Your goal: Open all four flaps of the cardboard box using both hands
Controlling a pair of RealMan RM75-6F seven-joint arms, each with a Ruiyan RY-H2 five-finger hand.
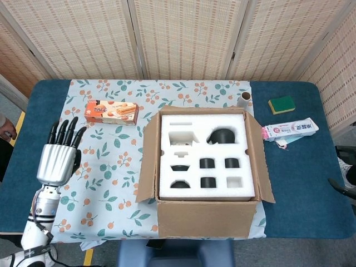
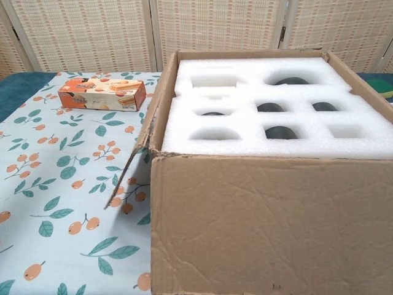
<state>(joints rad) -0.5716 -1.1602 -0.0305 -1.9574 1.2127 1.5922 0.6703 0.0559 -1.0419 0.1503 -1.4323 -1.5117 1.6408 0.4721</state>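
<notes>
The cardboard box (image 1: 207, 218) (image 2: 264, 227) stands at the table's front centre with its top uncovered, showing white foam (image 1: 204, 157) (image 2: 264, 107) with dark items in its cutouts. Its left flap (image 1: 147, 161) (image 2: 138, 150) hangs outward and down at the left side. The right flap (image 1: 261, 161) leans outward. My left hand (image 1: 58, 157) is far to the left of the box, over the tablecloth, fingers spread and straight, holding nothing. My right hand shows partly at the right edge of the head view.
An orange biscuit box (image 1: 110, 112) (image 2: 102, 94) lies behind and left of the carton. A cardboard tube (image 1: 243, 99), a green sponge (image 1: 281, 104) and a toothpaste box (image 1: 290, 130) sit at the right on the blue table (image 1: 300, 189). A floral cloth (image 1: 105, 183) covers the middle.
</notes>
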